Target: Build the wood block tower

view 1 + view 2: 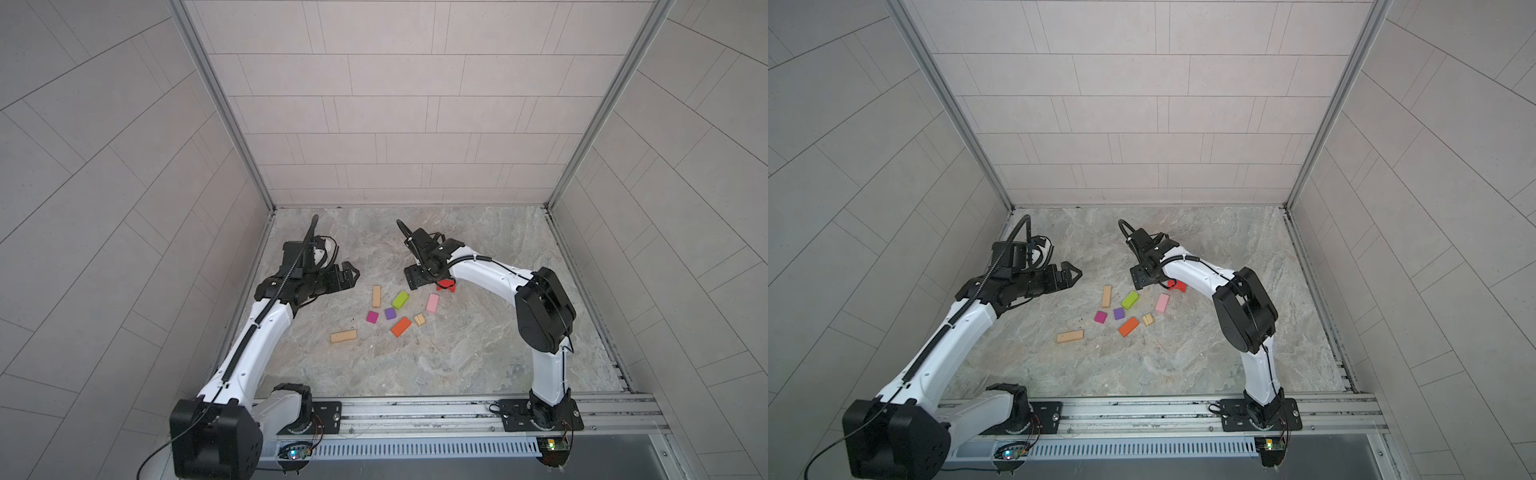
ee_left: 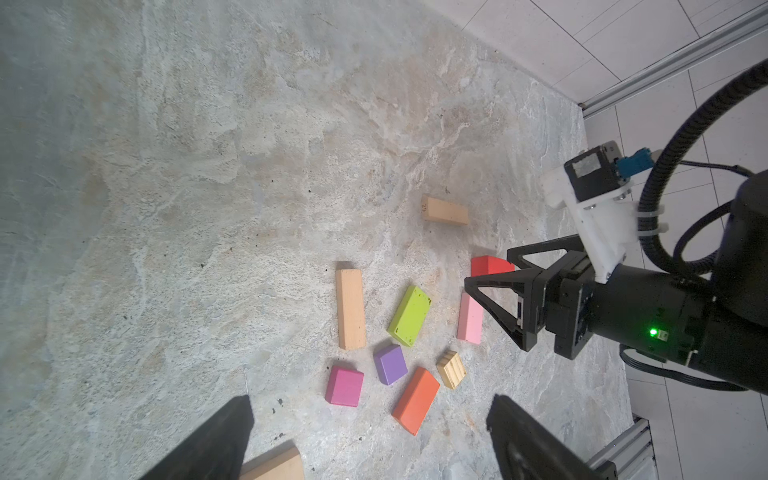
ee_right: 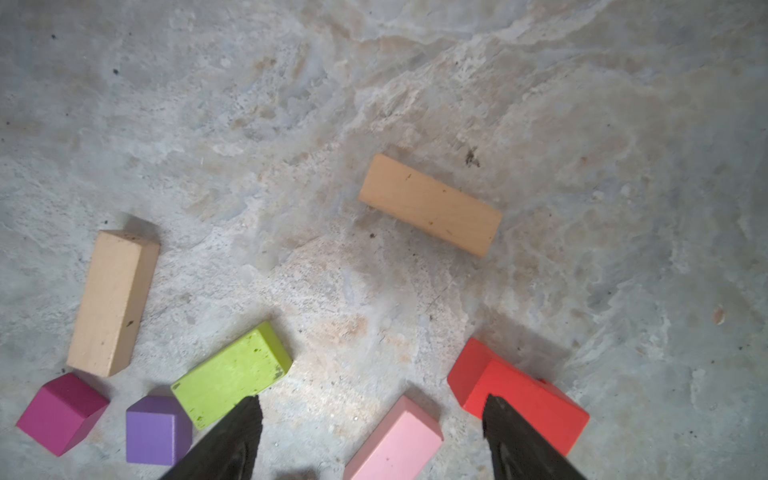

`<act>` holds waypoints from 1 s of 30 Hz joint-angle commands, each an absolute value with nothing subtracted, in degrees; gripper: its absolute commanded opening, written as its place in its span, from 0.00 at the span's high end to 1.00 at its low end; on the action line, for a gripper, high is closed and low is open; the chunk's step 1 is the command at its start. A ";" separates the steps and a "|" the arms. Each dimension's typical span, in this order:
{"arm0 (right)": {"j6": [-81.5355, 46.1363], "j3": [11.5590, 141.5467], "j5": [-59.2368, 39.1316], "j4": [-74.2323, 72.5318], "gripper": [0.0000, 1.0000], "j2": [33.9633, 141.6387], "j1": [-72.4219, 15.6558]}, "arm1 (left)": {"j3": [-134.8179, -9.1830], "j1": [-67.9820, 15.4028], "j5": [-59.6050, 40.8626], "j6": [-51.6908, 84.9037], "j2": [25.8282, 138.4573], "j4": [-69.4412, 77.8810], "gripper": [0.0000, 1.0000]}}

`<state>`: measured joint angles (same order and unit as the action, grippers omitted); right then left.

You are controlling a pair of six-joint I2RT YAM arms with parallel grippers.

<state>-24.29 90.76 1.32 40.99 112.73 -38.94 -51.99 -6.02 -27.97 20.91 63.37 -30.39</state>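
The wood blocks (image 1: 390, 313) lie scattered flat on the counter (image 1: 457, 353), with nothing stacked yet. They look light, rigid and smooth, so they are probably best pinched across their short flat sides, near the middle. The left pincer (image 1: 352, 274) hangs released beside them. The right pincer (image 3: 372, 401) hovers released and empty by the red arch (image 3: 515, 386). Only the wrist views show one more tan bar (image 3: 430, 203); in both top views the right arm hides it.

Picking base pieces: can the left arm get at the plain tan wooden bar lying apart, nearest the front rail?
Probably yes. That tan wooden bar lies flat and alone on the left arm's side, clear of the other blocks. The arm's jaws are open and empty, and nothing lies between.
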 commanded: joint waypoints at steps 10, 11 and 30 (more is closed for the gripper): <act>-32.79 96.79 2.49 43.11 0.19 116.66 -47.66 | -48.95 -5.09 -30.54 23.68 63.71 -28.42 0.05; -33.28 96.94 2.53 42.49 0.20 117.00 -48.09 | -49.04 -4.97 -30.58 23.64 63.72 -28.56 0.05; -37.88 104.55 5.36 37.09 0.31 128.19 -52.64 | -48.37 -3.16 -30.12 24.35 62.69 -27.77 0.05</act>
